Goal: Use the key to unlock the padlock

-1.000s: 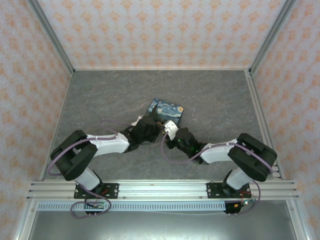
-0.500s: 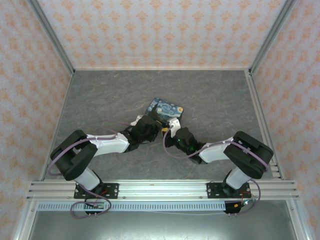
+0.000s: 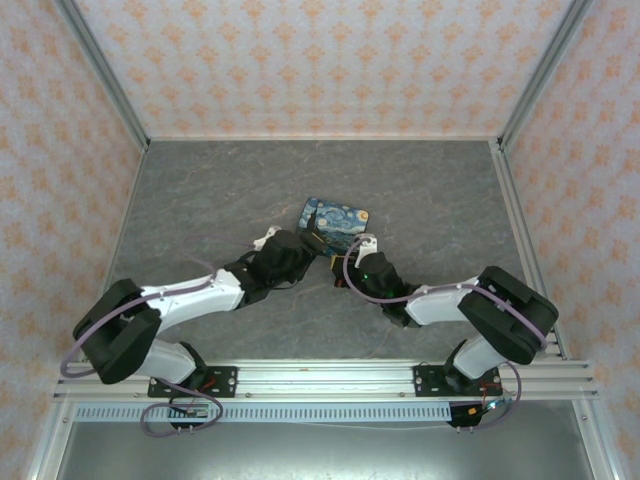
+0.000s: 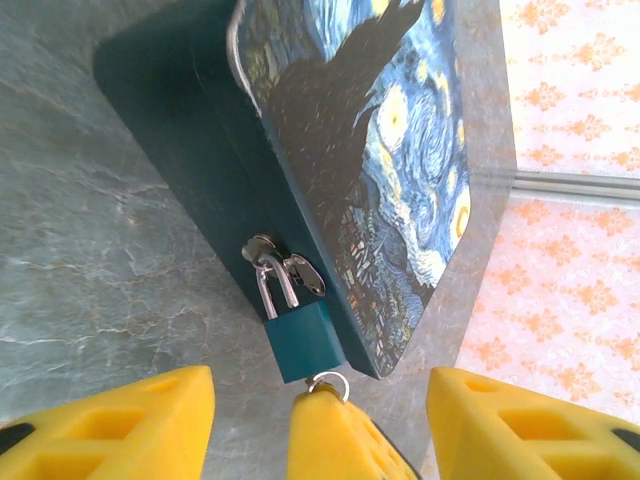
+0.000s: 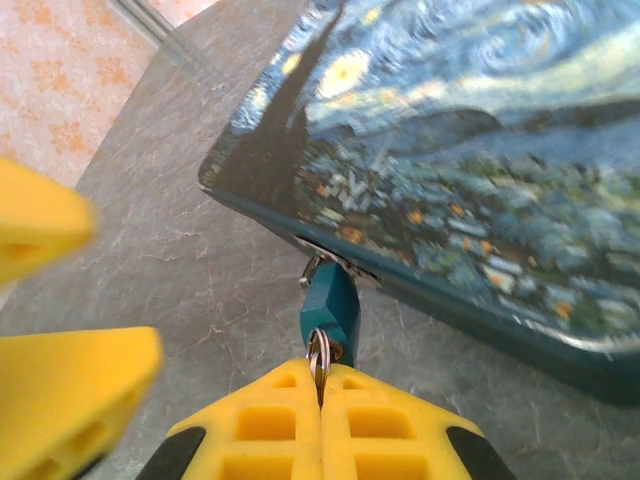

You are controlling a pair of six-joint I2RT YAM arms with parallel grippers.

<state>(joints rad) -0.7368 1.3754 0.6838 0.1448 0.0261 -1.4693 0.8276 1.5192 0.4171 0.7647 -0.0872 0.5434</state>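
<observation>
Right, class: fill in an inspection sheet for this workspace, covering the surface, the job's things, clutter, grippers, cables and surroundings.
Surface: grey marbled table.
Job's things: the teal padlock hangs by its shackle from the hasp of the starry-night box. The key is at the padlock's base, with only its ring showing.
Clutter: nothing seen.
Grippers: the left gripper is open, its yellow fingers either side of the padlock and not touching it. The right gripper has its fingers shut on the key.
Cables: purple cables run along both arms.
Surroundings: patterned walls; aluminium rail at the near edge.
</observation>
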